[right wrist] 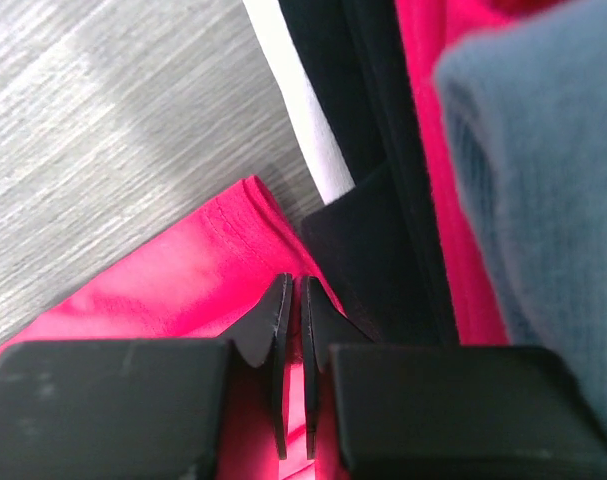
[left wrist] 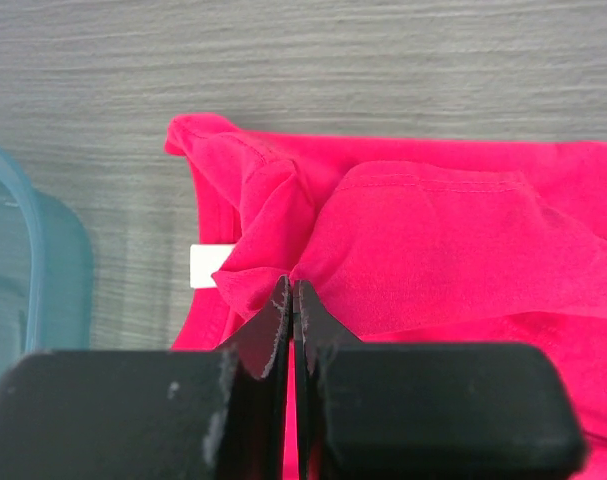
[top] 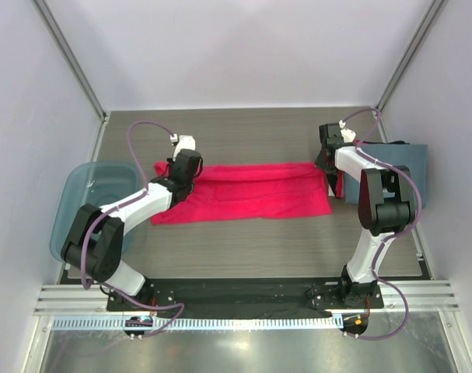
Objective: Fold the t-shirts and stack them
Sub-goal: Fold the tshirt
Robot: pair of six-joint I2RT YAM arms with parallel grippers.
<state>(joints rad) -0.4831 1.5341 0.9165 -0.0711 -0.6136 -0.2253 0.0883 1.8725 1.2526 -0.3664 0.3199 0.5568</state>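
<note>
A bright pink-red t-shirt [top: 251,193] lies stretched in a long band across the middle of the table. My left gripper [left wrist: 293,290] is shut on a bunched fold at its left end, near the collar and a white label [left wrist: 208,267]. My right gripper [right wrist: 293,285] is shut on the shirt's right corner [right wrist: 183,290], with pink cloth showing between the fingers. Just beyond that corner sits a stack of folded t-shirts: a slate blue-grey one [top: 410,171] on top, with a black edge [right wrist: 363,250] and a red edge [right wrist: 433,100] below it.
A translucent blue plastic bin [top: 88,194] stands at the table's left edge, close to my left arm, and its rim [left wrist: 33,230] shows in the left wrist view. A white strip [right wrist: 303,110] lies under the stack's edge. Grey walls enclose the table on three sides.
</note>
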